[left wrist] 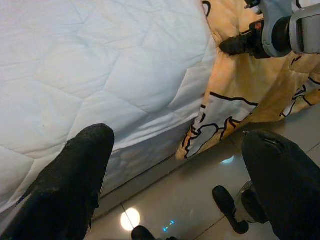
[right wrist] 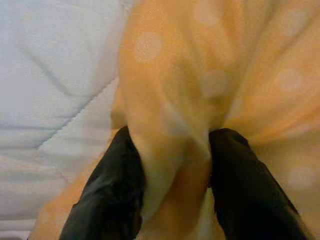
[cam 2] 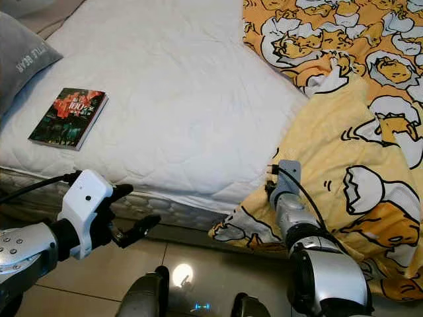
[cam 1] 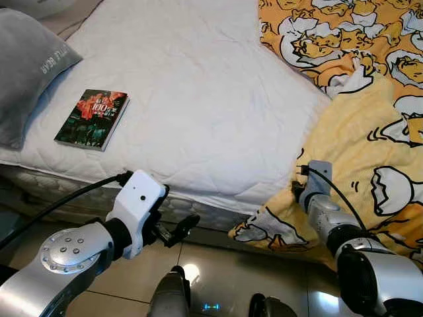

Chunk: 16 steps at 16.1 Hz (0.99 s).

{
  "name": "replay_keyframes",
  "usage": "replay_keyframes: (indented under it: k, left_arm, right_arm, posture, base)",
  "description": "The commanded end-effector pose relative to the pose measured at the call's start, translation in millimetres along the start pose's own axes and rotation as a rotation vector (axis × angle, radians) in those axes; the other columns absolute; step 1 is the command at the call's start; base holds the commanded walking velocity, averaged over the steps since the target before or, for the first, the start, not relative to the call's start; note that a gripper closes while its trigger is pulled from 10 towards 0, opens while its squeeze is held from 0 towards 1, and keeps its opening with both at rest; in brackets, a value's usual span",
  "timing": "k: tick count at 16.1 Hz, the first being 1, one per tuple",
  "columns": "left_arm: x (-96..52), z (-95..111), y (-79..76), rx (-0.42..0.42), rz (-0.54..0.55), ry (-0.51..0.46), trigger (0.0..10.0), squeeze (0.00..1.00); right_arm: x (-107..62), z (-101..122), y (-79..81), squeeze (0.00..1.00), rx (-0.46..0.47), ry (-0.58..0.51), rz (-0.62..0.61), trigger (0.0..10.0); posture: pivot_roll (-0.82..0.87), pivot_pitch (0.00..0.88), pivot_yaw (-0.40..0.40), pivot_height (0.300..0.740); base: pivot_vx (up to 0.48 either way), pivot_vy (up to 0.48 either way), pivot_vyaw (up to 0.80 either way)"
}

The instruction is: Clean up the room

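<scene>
Right wrist view has the right end effector (right wrist: 172,187) pinching a fold of the yellow blanket (right wrist: 200,90) between both fingers, probably to drag it back up, since it's sliding off the bed (cam 1: 198,99) edge toward the floor (cam 1: 218,271). That arm reaches forward, low. Left end effector (left wrist: 175,180) hangs spread wide with nothing in it, beside the mattress. A book (cam 1: 92,119) lies near the pillow (cam 1: 26,66).

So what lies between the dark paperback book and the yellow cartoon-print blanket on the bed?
Only bare white quilted mattress lies between the book and the blanket, seen in both eye views.
</scene>
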<state>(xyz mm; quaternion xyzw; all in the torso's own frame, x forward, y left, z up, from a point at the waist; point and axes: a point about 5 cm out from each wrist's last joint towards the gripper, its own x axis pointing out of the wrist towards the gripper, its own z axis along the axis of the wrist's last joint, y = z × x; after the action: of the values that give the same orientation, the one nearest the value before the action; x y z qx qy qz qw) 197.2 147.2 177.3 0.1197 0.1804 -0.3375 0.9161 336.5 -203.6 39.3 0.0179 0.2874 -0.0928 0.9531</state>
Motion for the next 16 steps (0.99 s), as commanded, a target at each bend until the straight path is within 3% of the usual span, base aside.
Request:
replay_keyframes:
  k: [1,11,13,16]
  left_arm:
    - [1.5,1,-2.2,0.004,-0.006,-0.006,10.0,0.13]
    - [5.9,3,-3.3,-0.006,-0.011,-0.022,10.0,0.13]
    - [5.3,1,-3.8,-0.005,-0.016,-0.010,10.0,0.13]
    - [4.3,-2,-6.5,-0.011,-0.026,0.000,10.0,0.13]
  right_arm:
    - [-0.8,-11,-8.2,0.00,-0.001,0.030,-0.013,0.0]
    - [-2.2,-6,-13.2,0.00,-0.060,-0.025,0.167,0.0]
    - [-3.9,-4,-3.2,0.00,-0.085,-0.047,0.310,0.0]
    - [-11.4,-16,20.5,0.00,-0.207,-0.021,0.602,0.0]
  posture:
    - [0.38,0.222,0.030,0.740]
    - [0.36,0.216,0.028,0.740]
    - [0.36,0.213,0.029,0.740]
    - [0.35,0.216,0.027,0.740]
  base:
    - [0.000,0.000,0.00]
    - [0.000,0.000,0.00]
    - [0.000,0.000,0.00]
    - [0.000,0.000,0.00]
